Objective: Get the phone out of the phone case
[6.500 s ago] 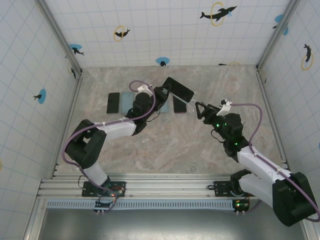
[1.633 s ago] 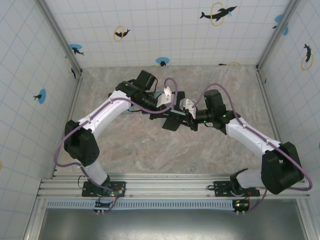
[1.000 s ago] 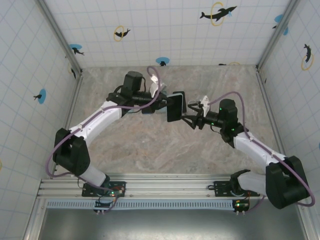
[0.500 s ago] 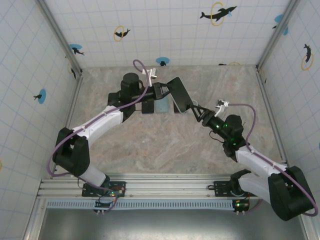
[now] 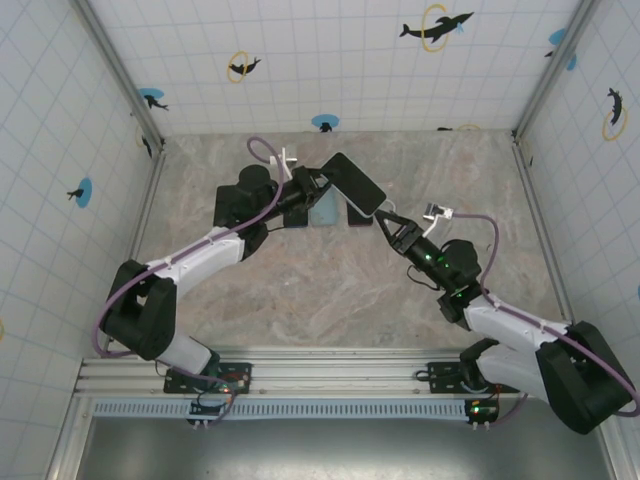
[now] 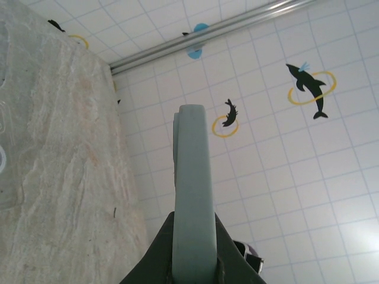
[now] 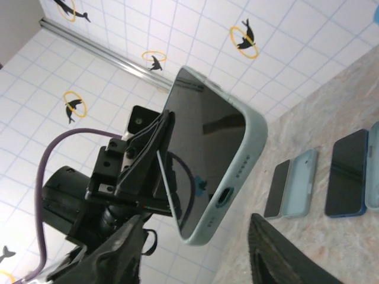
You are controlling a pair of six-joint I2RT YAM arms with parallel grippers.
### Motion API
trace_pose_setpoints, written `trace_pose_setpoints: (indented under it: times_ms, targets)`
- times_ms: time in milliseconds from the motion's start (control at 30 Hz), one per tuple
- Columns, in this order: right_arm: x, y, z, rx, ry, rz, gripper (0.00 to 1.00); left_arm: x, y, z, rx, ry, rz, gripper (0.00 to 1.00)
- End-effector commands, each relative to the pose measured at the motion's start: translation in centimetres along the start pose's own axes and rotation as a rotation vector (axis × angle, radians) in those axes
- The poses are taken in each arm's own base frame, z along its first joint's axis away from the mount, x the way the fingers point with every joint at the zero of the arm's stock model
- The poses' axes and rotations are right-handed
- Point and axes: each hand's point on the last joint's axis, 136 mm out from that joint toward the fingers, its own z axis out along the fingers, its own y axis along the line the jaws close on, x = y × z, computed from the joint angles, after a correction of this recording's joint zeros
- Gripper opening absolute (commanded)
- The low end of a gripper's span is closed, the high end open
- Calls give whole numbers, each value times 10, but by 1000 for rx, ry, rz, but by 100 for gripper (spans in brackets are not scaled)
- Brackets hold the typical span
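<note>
The phone (image 7: 201,148), dark screen up, sits in its pale green phone case (image 7: 240,171) and is held in the air. In the top view the phone case (image 5: 356,184) is above the middle back of the table. My left gripper (image 5: 316,184) is shut on the case's far end; in the left wrist view the case's edge (image 6: 192,189) rises straight out of that gripper (image 6: 192,269). My right gripper (image 7: 198,260) is open, its fingers (image 7: 118,254) standing either side of the case's lower corner without touching it; from above, the right gripper (image 5: 386,222) sits just below that end.
More phones and cases lie in a row on the marble table (image 5: 330,290): a light blue case (image 5: 324,211) and a dark phone (image 5: 358,214) under the held one, and several (image 7: 348,171) in the right wrist view. Tiled walls (image 5: 60,150) close in three sides.
The left arm has swung the cased phone up and back, tilting it. The right gripper followed to the phone's lower end, and its jaws have narrowed.
</note>
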Motion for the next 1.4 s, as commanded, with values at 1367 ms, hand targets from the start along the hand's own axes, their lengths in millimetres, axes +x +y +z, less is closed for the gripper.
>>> trace_pose_setpoints:
  times_ms: [1367]
  targets:
    - [3, -23, 25, -24, 48, -88, 3, 1, -93, -17, 316, -12, -157, 0]
